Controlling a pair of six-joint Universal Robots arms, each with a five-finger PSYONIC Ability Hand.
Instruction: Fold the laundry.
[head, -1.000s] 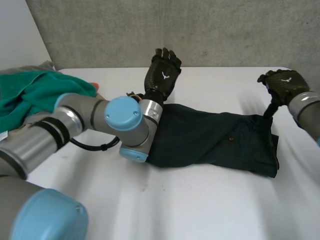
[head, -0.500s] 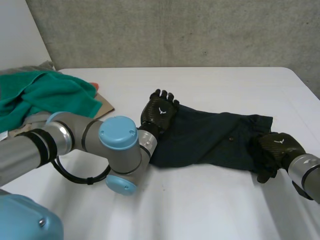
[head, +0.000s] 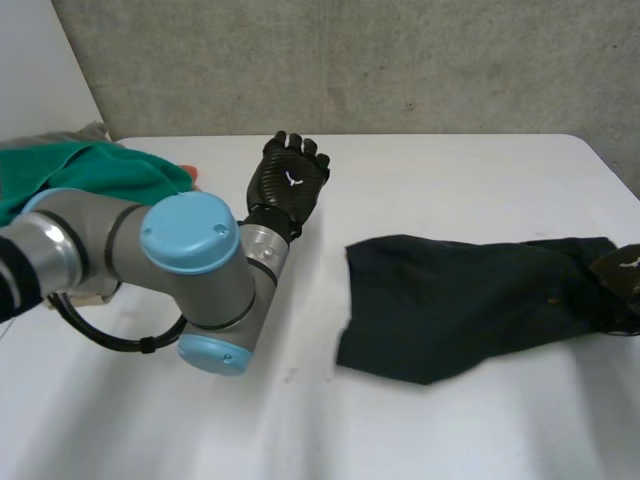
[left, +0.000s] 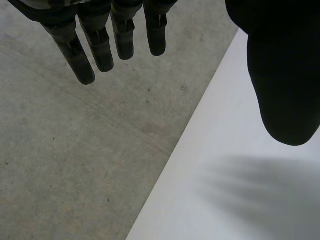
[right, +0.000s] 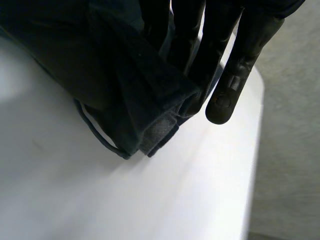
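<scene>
**Garment hauled right, left hand off the cloth**

Nearest the camera, the left arm (head: 190, 240) fills the lower left of the head view, swung up from where it lay half a second ago. Just beyond it, the dark garment (head: 470, 300) has slid across the white table (head: 300, 430) from mid-frame to the centre right. It lies drawn out long, with one end bunched at the right edge where the right hand (head: 622, 272) has dragged it. Farther back, the left hand (head: 290, 185), which was pressing the garment's other end, now hangs clear in the upper centre-left. It is a little apart from the garment, on the side towards the teal cloth (head: 100, 170) at the far left edge.

This looks like repositioning and straightening — no new fold has been made in the already doubled garment yet.

The right wrist view adds what the head view cuts off at its edge: the fingers (right: 220, 55) are clamped over a doubled hem of the garment, and a paler inner face shows at the crease. The left wrist view settles the other hand: its fingers (left: 100, 42) are straight and hold nothing, above the table's far edge with the grey wall (left: 60, 150) behind.
</scene>
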